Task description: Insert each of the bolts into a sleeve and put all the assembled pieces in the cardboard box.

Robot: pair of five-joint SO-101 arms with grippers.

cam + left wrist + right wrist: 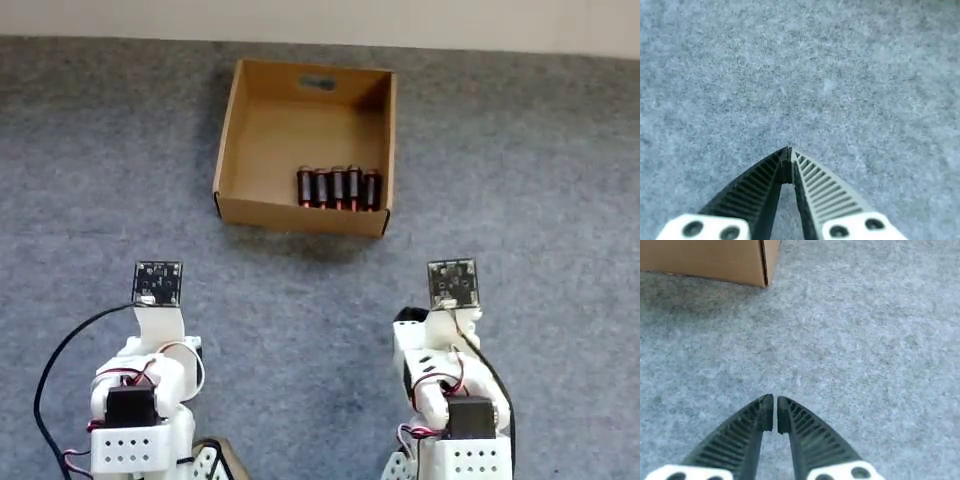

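Observation:
The cardboard box (249, 129) stands open at the back middle of the grey carpet. Several dark assembled pieces with red bands (339, 188) lie side by side against its near wall, toward the right corner. Both arms are folded back at the near edge, well short of the box. My left gripper (789, 152) is shut over bare carpet, nothing between its ribbed fingers. My right gripper (775, 402) is shut too, its tips nearly touching, holding nothing. A corner of the box (715, 260) lies ahead of it in the right wrist view.
Grey carpet (530, 170) covers the whole table on every side of the box. A pale wall strip (320, 20) runs along the far edge. The left arm's base (135, 420) and the right arm's base (455, 420) sit at the near edge.

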